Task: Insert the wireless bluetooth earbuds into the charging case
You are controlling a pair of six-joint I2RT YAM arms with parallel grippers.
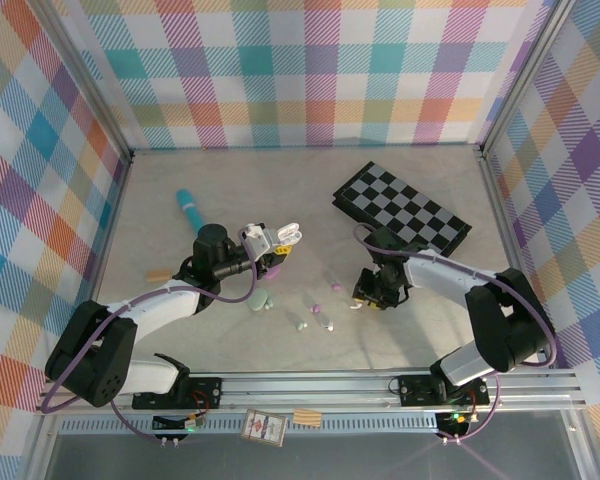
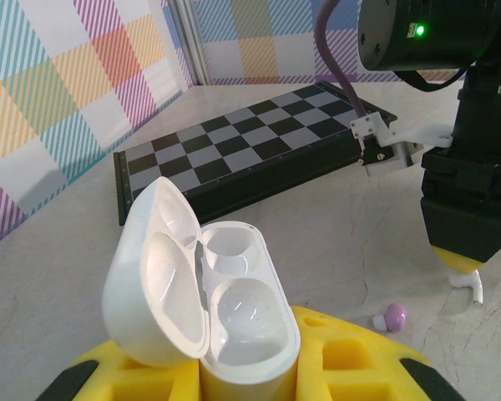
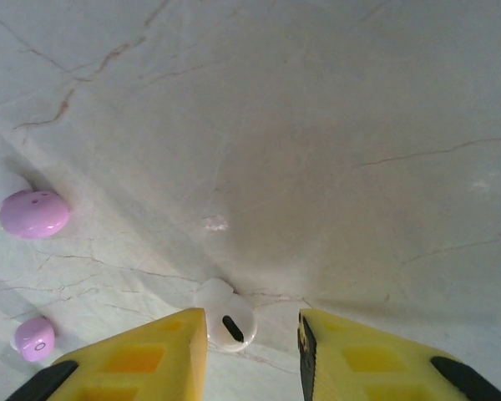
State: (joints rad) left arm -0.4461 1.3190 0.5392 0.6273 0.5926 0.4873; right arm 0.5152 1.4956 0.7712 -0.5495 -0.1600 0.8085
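Note:
My left gripper (image 1: 268,250) (image 2: 250,372) is shut on the base of a white charging case (image 1: 286,236) (image 2: 234,301). The case is held upright with its lid swung open to the left, and both wells are bare. My right gripper (image 1: 366,298) (image 3: 251,327) stands open, pointing down at the table. A white earbud (image 3: 225,319) (image 2: 471,285) lies between its yellow fingers, against the left one, with a gap to the right one. Two lilac earbuds (image 3: 35,213) (image 3: 33,338) (image 1: 337,287) (image 1: 315,305) lie to the left of that gripper. Two pale earbuds (image 1: 300,322) (image 1: 328,325) lie nearer the front.
A folded chessboard (image 1: 400,208) (image 2: 234,159) lies at the back right, just behind the right arm. A mint green case (image 1: 260,298) sits under the left gripper. A teal tube (image 1: 189,207) and a small tan piece (image 1: 158,275) lie at the left. Plaid walls enclose the table.

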